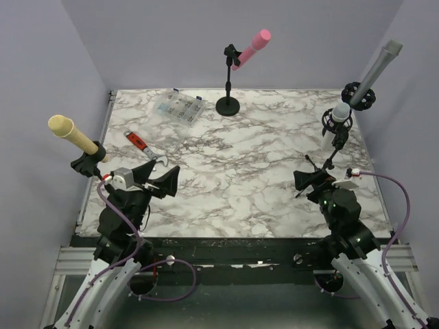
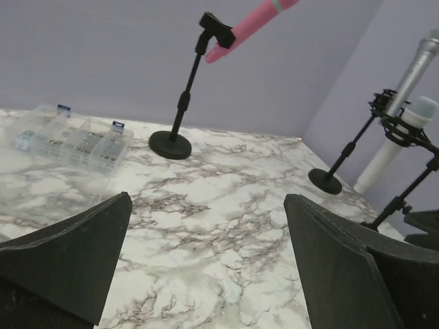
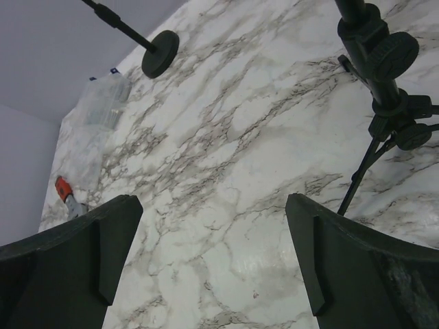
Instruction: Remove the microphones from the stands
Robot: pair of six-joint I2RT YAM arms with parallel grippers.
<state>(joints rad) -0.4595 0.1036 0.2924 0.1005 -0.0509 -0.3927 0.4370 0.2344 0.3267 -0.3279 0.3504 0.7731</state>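
Note:
Several microphones sit in stands. A pink microphone [image 1: 252, 46] [image 2: 250, 20] is clipped in a black round-based stand [image 1: 228, 86] [image 2: 184, 103] at the back centre. A yellow microphone [image 1: 71, 136] sits in a clip at the left edge. On the right, a white microphone [image 1: 335, 123] [image 2: 394, 147] and a grey one [image 1: 376, 68] [image 2: 415, 68] rest in shock mounts on a tripod stand and a round-based stand respectively. My left gripper [image 1: 159, 177] [image 2: 206, 240] hovers open over bare marble near the front left. My right gripper [image 1: 312, 181] [image 3: 212, 233] is open at the front right, beside the tripod legs, holding nothing.
A clear plastic organiser box [image 1: 178, 107] [image 2: 75, 140] [image 3: 103, 99] lies at the back left. A red-handled wrench [image 1: 144, 146] [image 3: 65, 190] lies just ahead of my left gripper. Lilac walls close in the marble table [image 1: 240, 164] on three sides.

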